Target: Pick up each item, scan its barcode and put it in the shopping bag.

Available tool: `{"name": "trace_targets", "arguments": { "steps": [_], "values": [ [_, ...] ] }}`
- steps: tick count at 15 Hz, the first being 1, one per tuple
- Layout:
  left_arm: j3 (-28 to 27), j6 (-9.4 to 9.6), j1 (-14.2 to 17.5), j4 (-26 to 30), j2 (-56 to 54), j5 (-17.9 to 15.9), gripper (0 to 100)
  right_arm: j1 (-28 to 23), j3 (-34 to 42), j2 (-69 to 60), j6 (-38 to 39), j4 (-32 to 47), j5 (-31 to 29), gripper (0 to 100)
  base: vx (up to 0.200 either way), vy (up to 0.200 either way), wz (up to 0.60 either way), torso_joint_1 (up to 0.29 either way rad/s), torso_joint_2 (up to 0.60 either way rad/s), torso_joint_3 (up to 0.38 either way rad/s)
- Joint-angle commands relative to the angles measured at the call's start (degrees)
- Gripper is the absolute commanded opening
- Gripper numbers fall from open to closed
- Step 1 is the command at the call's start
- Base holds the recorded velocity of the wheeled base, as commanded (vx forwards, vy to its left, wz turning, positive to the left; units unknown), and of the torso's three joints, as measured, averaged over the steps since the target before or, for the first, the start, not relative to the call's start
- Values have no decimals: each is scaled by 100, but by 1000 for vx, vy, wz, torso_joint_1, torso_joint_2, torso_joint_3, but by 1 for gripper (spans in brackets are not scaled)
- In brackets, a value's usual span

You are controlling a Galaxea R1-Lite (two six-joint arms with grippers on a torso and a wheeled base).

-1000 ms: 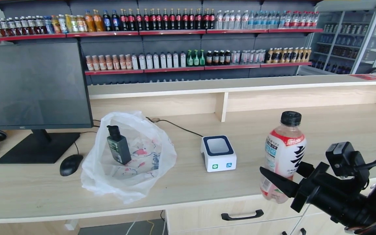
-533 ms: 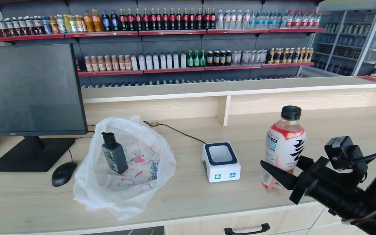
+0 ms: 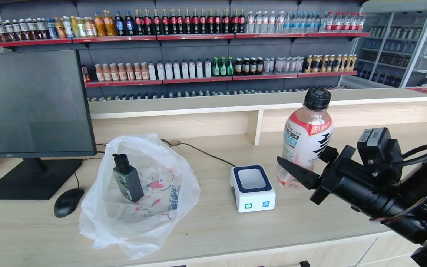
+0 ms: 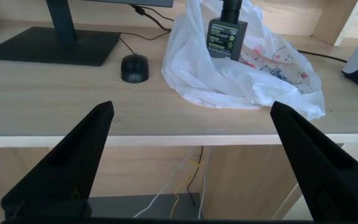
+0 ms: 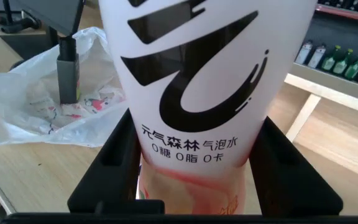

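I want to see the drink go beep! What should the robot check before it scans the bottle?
1. The bottle is held by the right gripper: ok, clamped from both sides.
2. The scanner has its window uncovered: ok.
3. Barcode facing the scanner: cannot tell.
4. The shopping bag is open: ok, a dark bottle stands inside.
5. The left gripper is out of the way: ok, open, at the front edge of the counter.
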Motion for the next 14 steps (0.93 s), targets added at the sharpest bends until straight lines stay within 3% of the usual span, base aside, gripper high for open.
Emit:
{"name": "trace_targets", "arguments": {
  "steps": [1,2,6,10,14],
  "values": [
    [0,0,-1,-1,-2,1,100,22,-155,201,-265,2,150,0,0,0,0,0,0,0],
    [0,0,-1,-1,-2,1,100,31,-313,465,-907,2,317,0,0,0,0,0,0,0],
    [0,-8,-1,-1,-2,1,100,84,-1042,896,-1979,2,405,0,0,0,0,0,0,0],
    [0,-8,-1,-1,-2,1,100,128,-1060,1212,-3359,2,590,0,0,0,0,0,0,0],
    [0,-8,-1,-1,-2,1,100,189,-1236,1274,-4097,2,695,0,0,0,0,0,0,0]
  ]
}}
